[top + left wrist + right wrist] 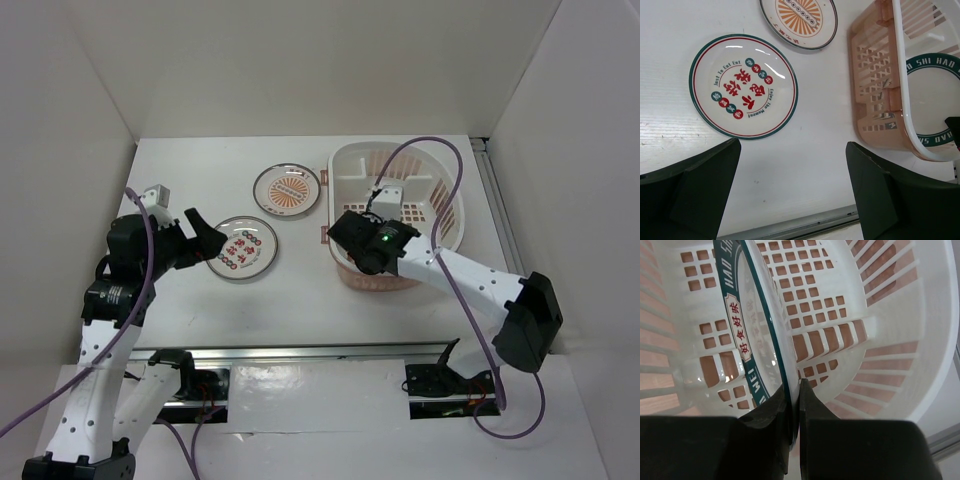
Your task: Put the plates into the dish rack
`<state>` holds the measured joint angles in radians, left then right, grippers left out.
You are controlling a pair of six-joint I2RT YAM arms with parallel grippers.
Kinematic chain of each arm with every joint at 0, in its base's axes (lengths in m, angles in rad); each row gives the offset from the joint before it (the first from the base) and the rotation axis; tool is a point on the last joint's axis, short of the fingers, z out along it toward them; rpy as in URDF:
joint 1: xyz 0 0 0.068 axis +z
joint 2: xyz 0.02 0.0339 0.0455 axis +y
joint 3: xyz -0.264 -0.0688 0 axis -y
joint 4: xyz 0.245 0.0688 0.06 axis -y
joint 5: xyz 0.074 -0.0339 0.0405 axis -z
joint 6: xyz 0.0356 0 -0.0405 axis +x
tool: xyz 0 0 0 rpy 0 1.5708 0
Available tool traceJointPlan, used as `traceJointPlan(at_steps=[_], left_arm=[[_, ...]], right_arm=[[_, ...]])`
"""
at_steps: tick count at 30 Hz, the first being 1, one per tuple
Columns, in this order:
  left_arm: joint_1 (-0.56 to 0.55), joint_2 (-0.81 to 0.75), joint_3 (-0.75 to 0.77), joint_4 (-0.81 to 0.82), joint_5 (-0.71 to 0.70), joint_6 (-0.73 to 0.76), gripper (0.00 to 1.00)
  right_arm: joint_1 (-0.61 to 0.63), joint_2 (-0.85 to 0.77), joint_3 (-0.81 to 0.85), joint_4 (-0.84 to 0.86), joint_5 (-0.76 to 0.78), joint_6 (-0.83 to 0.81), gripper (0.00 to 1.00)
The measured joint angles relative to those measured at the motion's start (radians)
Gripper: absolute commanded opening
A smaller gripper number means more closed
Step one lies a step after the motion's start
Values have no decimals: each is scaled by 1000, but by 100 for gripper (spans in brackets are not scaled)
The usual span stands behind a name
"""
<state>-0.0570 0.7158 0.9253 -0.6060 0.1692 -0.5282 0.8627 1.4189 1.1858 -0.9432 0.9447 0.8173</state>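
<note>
The white plate with red characters (246,248) lies flat on the table; the left wrist view shows it too (743,86). The orange sunburst plate (287,189) lies behind it. My left gripper (792,190) is open and empty, just left of the red-character plate (208,240). My right gripper (794,390) is shut on the rim of the blue-green rimmed plate (747,325) and holds it on edge inside the pale pink dish rack (850,315). The rack (452,165) stands at the right of the table. The left wrist view shows that plate through the rack's open top.
White walls close in the table at the back and both sides. A metal rail (320,352) runs along the near edge in front of the arm bases. The right arm's purple cable (430,145) arches over the rack.
</note>
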Motion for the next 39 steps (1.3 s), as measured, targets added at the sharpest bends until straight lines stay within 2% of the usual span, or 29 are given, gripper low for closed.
traceJointPlan(at_steps=[2, 4, 11, 16, 17, 18, 24, 29, 33, 39], left_arm=[[0, 0, -1, 0, -1, 0, 100], [0, 0, -3, 0, -1, 0, 100], [0, 0, -13, -1, -6, 0, 100], [0, 0, -23, -1, -17, -2, 100], [0, 0, -24, -2, -18, -2, 100], [0, 0, -24, -1, -20, -2, 100], [0, 14, -30, -1, -48, -13, 100], [0, 77, -51, 3, -103, -112, 100], [0, 55, -218, 37, -119, -234, 100], [0, 29, -454, 134, -138, -404, 100]], right_arm=[[9, 11, 3, -6, 11, 13, 14], [15, 20, 6, -9, 13, 28, 24], [21, 37, 7, -12, -6, 42, 46], [26, 38, 11, -16, -11, 43, 75], [26, 38, 15, -18, -11, 44, 94], [26, 38, 21, -21, -11, 47, 100], [47, 37, 78, -77, -14, 64, 100], [94, 6, 142, -140, -6, 74, 100], [159, -53, 208, -123, 21, -13, 100], [267, -142, 217, 54, 0, -244, 100]])
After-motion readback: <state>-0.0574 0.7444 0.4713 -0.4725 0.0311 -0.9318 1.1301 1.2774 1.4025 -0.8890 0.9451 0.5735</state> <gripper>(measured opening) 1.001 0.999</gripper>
